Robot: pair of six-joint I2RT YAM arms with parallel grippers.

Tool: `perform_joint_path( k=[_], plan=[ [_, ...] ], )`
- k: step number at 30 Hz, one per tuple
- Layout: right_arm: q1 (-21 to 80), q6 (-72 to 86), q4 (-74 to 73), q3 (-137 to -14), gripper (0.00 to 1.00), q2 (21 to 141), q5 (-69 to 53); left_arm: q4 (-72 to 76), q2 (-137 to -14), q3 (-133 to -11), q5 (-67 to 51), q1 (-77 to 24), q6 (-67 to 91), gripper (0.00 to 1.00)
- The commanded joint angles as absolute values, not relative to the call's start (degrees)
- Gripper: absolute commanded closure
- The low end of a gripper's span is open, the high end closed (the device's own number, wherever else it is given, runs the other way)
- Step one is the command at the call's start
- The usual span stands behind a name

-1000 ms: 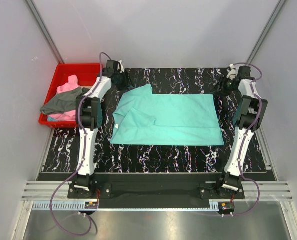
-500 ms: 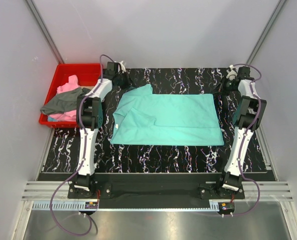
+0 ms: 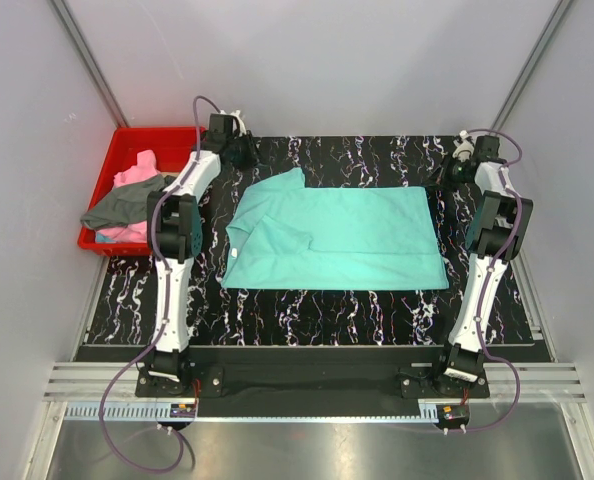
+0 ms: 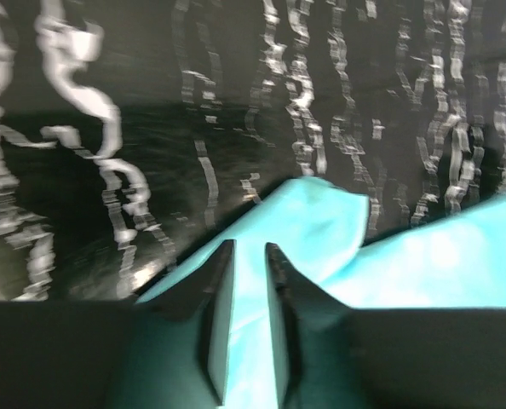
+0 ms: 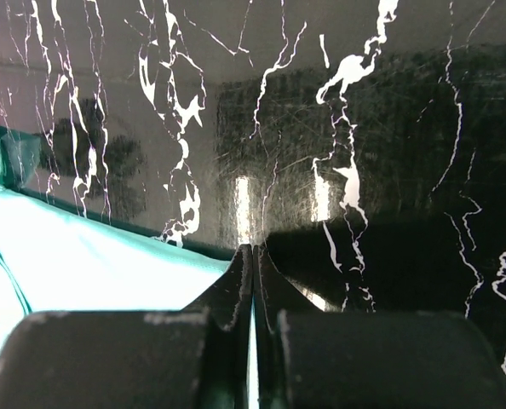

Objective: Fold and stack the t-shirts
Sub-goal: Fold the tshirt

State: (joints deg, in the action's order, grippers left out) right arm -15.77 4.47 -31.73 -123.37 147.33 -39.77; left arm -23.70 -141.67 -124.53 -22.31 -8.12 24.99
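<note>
Since a second ago the left arm's wrist has drawn toward the upper left of the overhead view, and its left gripper (image 3: 241,150) (image 4: 249,247) now shows a narrow gap between the fingers, holding nothing. The right gripper (image 3: 455,170) (image 5: 253,249) has closed fully, its fingers pressed together at the teal t-shirt's corner. The teal-turquoise cotton t-shirt (image 3: 337,238) lies spread flat at the centre of the glossy black table with white marble veining (image 3: 307,305). The pink t-shirt (image 3: 135,175) and the dark grey t-shirt (image 3: 122,208) sit in the red plastic bin (image 3: 127,132) at upper left, the grey one draped over its left edge. Pale grey walls (image 3: 307,70) enclose the table.
</note>
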Motion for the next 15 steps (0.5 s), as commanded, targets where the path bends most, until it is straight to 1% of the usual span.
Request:
perform_joint_path(
  k=[1, 4, 7, 10, 15],
  plan=[
    [-15.73, 5.01, -28.75, -121.48, 1.0, 141.6, -40.25, -28.29, -137.37, -123.49, -13.02, -7.82, 18.21, 0.68],
    [-15.73, 4.66, -28.39, -120.67, 1.0, 141.24, -39.99, -29.7, -138.68, -123.75, -10.99, -7.82, 16.97, 0.63],
    [-15.73, 4.57, -28.74, -121.02, 1.0, 141.42, -40.17, -30.58, -141.14, -125.68, -11.69, -7.74, 15.82, 0.56],
    [-15.73, 4.57, -28.65, -120.94, 1.0, 141.33, -40.25, -33.13, -144.13, -128.93, -13.53, -7.82, 15.38, 0.55],
    [-15.73, 4.57, -28.48, -120.94, 1.0, 141.5, -40.34, -32.43, -144.49, -128.5, -14.85, -7.82, 15.64, 0.52]
  ],
)
